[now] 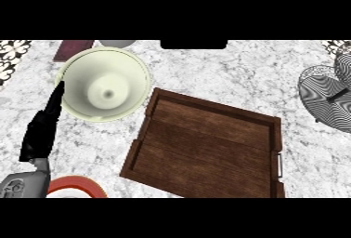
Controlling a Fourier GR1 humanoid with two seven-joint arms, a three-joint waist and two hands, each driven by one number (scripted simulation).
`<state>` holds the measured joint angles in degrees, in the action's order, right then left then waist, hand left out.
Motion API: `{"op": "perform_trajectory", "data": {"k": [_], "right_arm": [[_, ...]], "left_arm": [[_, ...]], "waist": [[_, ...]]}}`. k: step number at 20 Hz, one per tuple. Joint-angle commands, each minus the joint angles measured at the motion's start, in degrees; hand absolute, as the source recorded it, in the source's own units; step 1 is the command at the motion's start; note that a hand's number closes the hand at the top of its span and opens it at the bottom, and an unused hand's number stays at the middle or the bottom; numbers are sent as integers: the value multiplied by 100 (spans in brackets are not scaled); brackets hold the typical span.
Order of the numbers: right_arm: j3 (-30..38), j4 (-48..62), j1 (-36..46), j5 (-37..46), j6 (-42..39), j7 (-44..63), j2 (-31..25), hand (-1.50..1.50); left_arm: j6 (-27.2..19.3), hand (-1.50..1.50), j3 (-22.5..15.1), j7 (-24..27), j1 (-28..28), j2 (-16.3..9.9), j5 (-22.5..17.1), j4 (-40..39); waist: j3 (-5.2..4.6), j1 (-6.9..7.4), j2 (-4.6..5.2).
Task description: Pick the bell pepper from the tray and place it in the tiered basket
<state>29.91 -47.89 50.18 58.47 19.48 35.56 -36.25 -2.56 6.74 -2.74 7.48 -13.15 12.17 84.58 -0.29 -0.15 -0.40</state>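
On the marble counter (205,69), a wooden tray (205,153) lies bare (basket (329,95) far right); left hand (42,125), fingers straight together, rests beside a pale bowl (103,83).

Counter (205,69): white marble with grey veining, polished. Tray (205,148): dark brown wood, visible grain, matt; small metal handle (280,166) on right wall. Bowl (104,83): pale cream, smooth, ceramic-looking, slight sheen. Tiered basket (328,97): fine wire mesh, metallic grey. Left hand (42,128): matt black.

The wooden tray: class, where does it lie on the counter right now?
In the head view, the wooden tray lies centre-right on the marble counter, right of the cream bowl and lower left of the wire basket.
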Motion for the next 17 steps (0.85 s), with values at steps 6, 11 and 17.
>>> {"op": "perform_trajectory", "data": {"k": [6,11,17], "right_arm": [[598,-2517,-1165,-783,-1205,1307,-134,-150],[1295,-4156,-2362,-1636,-2086,1306,-198,-150],[2211,-6404,-4111,-2598,-2435,1164,917,-150]], "left_arm": [[-105,0,-30,-26,-344,99,102,205],[176,0,456,23,-47,-326,-221,-176],[41,0,271,-30,-296,-121,-77,148]], "waist": [[22,-223,-59],[21,-385,-62],[30,-312,-46]]}}
